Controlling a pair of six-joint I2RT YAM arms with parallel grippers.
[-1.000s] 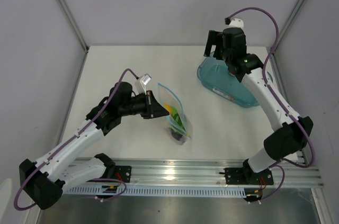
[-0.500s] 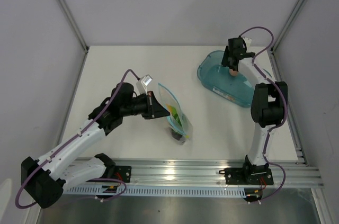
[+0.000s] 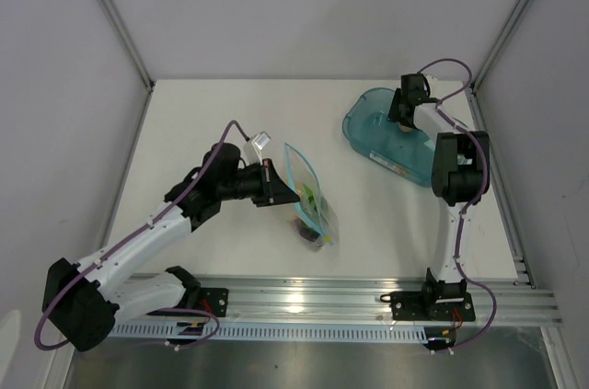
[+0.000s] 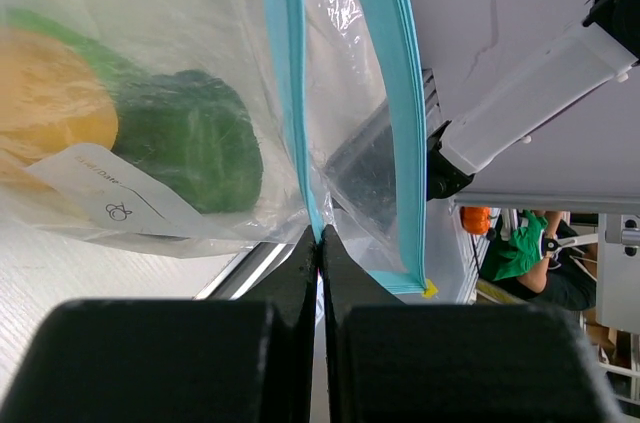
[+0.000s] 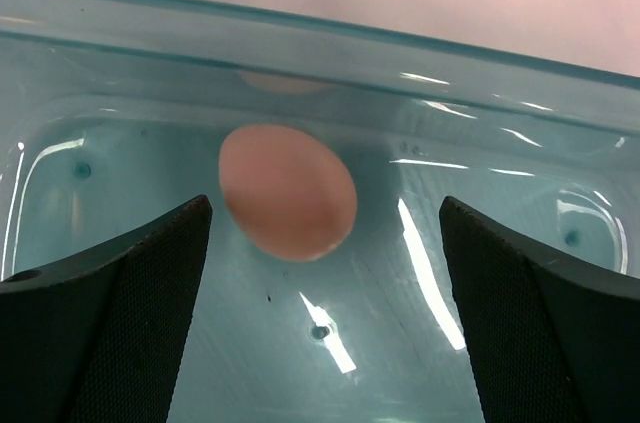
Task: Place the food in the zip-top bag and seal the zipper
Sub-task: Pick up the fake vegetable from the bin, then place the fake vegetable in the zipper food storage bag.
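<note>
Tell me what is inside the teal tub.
One pink egg-shaped piece lies in the teal tub, between the open fingers of the right gripper. The tub floor under those fingers is in plain view.

The small clear crinkly zip-top bag (image 3: 311,198) sits at the centre of the top view, sagging toward the lower right. Its thin light-blue zipper strip (image 4: 289,63) is unsealed, and its two halves are spread apart in the left wrist view. Inside lie a green toy pepper (image 4: 195,143) and a yellow-orange round fruit (image 4: 45,108), touching. The pink egg-shaped piece (image 5: 288,191) lies alone in a translucent teal tub (image 5: 150,53), at the upper right of the top view.
</note>
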